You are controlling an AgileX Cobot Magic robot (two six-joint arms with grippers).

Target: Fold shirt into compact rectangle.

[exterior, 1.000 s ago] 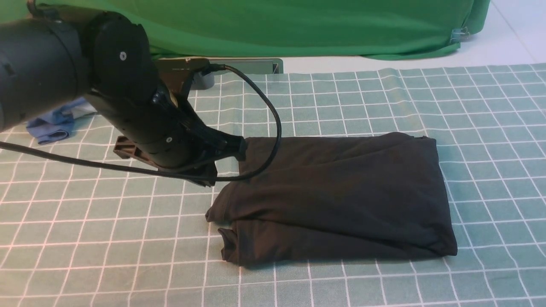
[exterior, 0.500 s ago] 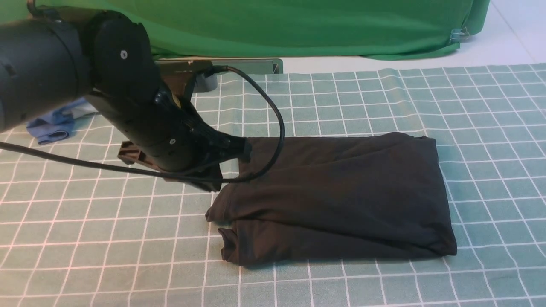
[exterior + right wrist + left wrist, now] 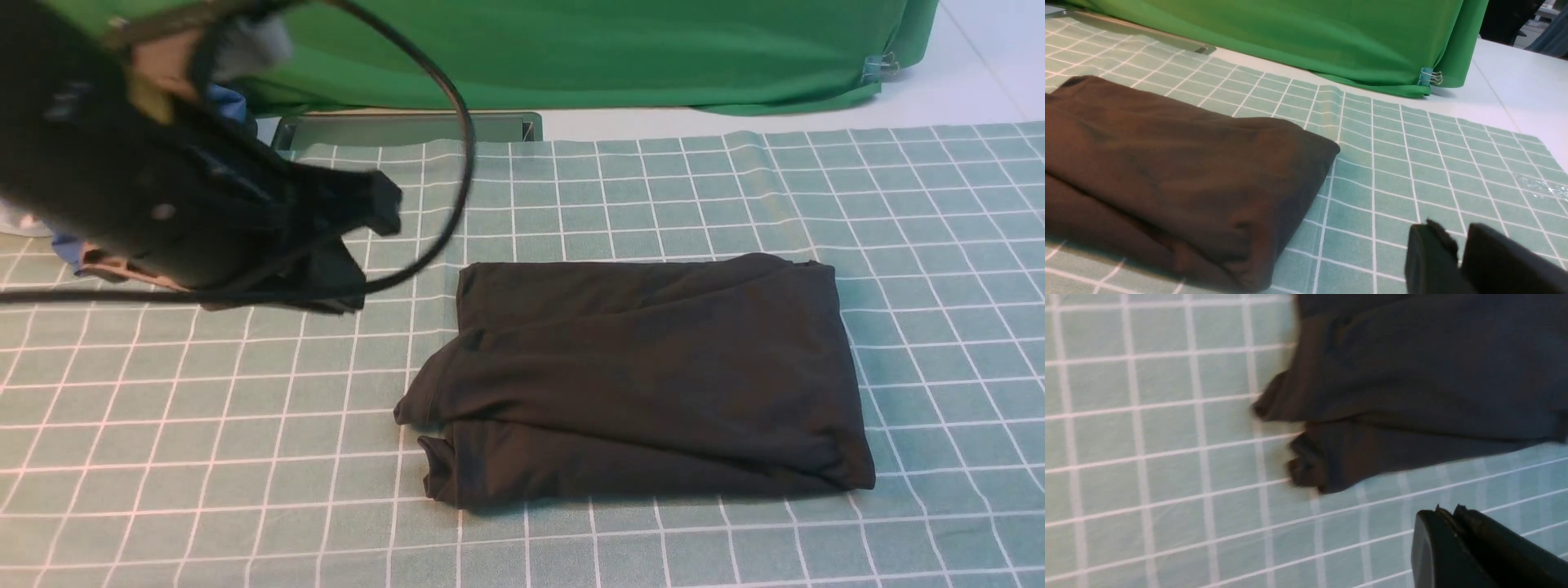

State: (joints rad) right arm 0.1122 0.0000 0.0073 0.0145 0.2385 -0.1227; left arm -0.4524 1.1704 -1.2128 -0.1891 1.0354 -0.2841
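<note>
Shirt: The black shirt (image 3: 645, 376) lay folded on the checked cloth (image 3: 939, 245) that covered the bench, near the middle and a bit to the right in the front view. It made a thick block, close to a rectangle.

Loose bits: On the shirt's left end, two small lumps of fabric (image 3: 1298, 457) stuck out past the fold. That end looked messy. The right end (image 3: 1306, 163) looked round and neat.

Left gripper: The left gripper (image 3: 1453, 514) was pressed together and held nothing. It hung above the cloth, to the left of the shirt and not touching it.

Right gripper: The right gripper (image 3: 1457, 237) had a small gap between its two sides and held nothing. It was well above the table, near the shirt's right end, but apart from it.

Step in hand: It looked like the fold was nearly done and the arms were off the shirt. What seemed left was tidying.

How to do it well: The left gripper should push the two lumps in gently, from the side. It should not pull up, or the layers could come open. The right gripper could press the top lightly so the block stayed put.

Watch out: The soft fabric could slide or spring back.
</note>
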